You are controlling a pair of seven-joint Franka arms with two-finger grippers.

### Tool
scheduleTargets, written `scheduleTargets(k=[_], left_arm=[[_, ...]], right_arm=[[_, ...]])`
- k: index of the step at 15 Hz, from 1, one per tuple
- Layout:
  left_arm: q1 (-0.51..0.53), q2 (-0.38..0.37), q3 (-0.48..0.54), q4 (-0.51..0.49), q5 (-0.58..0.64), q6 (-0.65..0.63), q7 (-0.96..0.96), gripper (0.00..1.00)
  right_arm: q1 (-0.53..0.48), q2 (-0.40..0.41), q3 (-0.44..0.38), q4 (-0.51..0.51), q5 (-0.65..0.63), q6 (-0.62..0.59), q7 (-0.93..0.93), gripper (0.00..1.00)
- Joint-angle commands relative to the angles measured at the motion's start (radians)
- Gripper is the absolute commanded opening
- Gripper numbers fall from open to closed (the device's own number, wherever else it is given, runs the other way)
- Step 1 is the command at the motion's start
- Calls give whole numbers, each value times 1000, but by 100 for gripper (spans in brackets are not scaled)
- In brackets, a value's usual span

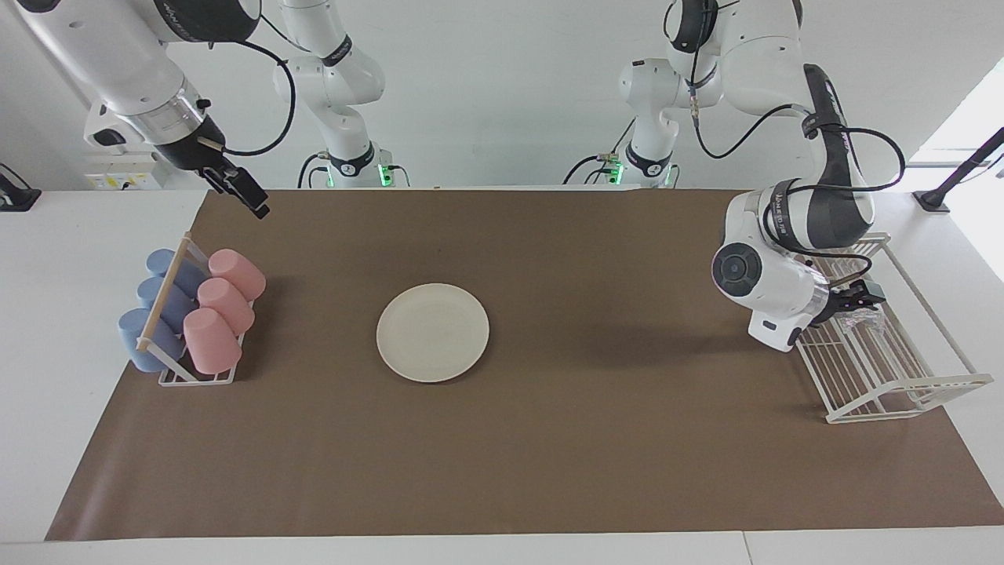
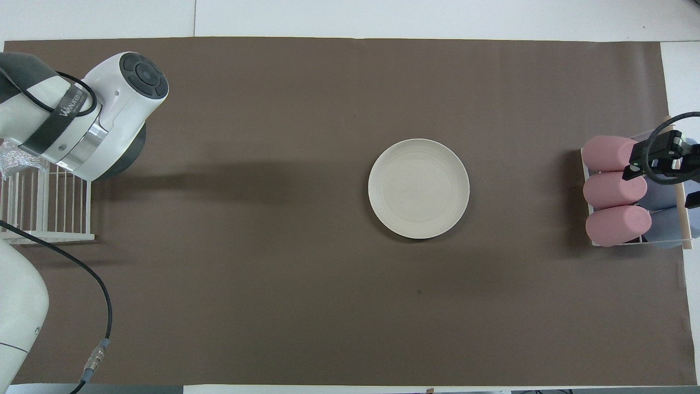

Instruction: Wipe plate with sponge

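Note:
The cream-white plate (image 1: 432,332) (image 2: 418,188) lies flat on the brown mat, near the table's middle. The silvery sponge (image 1: 867,320) (image 2: 12,159) rests in the white wire rack (image 1: 902,386) at the left arm's end. My left arm is bent low over that rack. Its left gripper (image 1: 861,302) is open, with its fingertips down at the sponge's edge nearer the robots. From overhead, the arm's wrist hides this gripper. My right gripper (image 1: 249,192) (image 2: 663,164) hangs open and holds nothing, in the air over the cup rack.
A small rack holds pink cups (image 1: 218,308) (image 2: 615,189) and blue cups (image 1: 153,310) lying on their sides at the right arm's end. The wire rack (image 2: 49,236) has raised rails around the sponge. A brown mat (image 1: 596,439) covers the table.

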Motion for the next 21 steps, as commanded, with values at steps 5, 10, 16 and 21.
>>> scheduleTargets(k=[5, 10, 16, 21], left_arm=[[9, 17, 0, 19, 20, 40, 3, 48], [7, 16, 1, 18, 26, 25, 1, 0], [-4, 2, -7, 82, -67, -51, 7, 0], [6, -79, 7, 239, -548, -217, 4, 0]], right_arm=[[-4, -27, 69, -8, 22, -13, 336, 100], [-4, -32, 117, -8, 20, -20, 522, 100], [-6, -32, 129, -8, 19, -30, 499, 100], [-6, -33, 129, -17, 17, -20, 502, 100]])
